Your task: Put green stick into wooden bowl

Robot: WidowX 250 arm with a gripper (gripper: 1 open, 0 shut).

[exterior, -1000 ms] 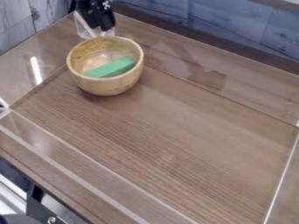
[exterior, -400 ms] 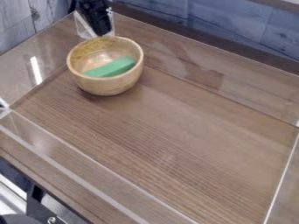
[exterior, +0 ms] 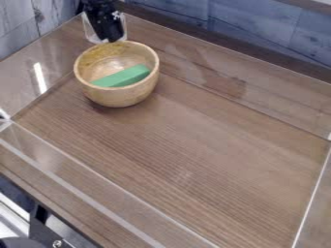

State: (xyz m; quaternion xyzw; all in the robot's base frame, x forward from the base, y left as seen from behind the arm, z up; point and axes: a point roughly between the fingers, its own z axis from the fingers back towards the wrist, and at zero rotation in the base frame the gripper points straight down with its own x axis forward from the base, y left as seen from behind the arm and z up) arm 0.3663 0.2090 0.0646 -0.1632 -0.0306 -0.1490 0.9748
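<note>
The wooden bowl point(exterior: 118, 75) sits at the upper left of the table, round and light tan with a thick rim. Inside it lies the green stick point(exterior: 126, 75), a short bright green bar resting on the bowl's floor. My gripper point(exterior: 104, 31) hangs just behind the bowl's far rim, dark, pointing steeply down. Its fingers look spread apart with nothing between them, and it is clear of the stick.
A transparent wall point(exterior: 39, 48) runs along the left side and another low clear edge point(exterior: 77, 174) crosses the front. The wooden tabletop point(exterior: 195, 145) stretches to the right and front of the bowl. A grey tiled wall point(exterior: 258, 24) stands behind.
The gripper has stayed behind the bowl, barely shifting. The green stick lies in the bowl as before.
</note>
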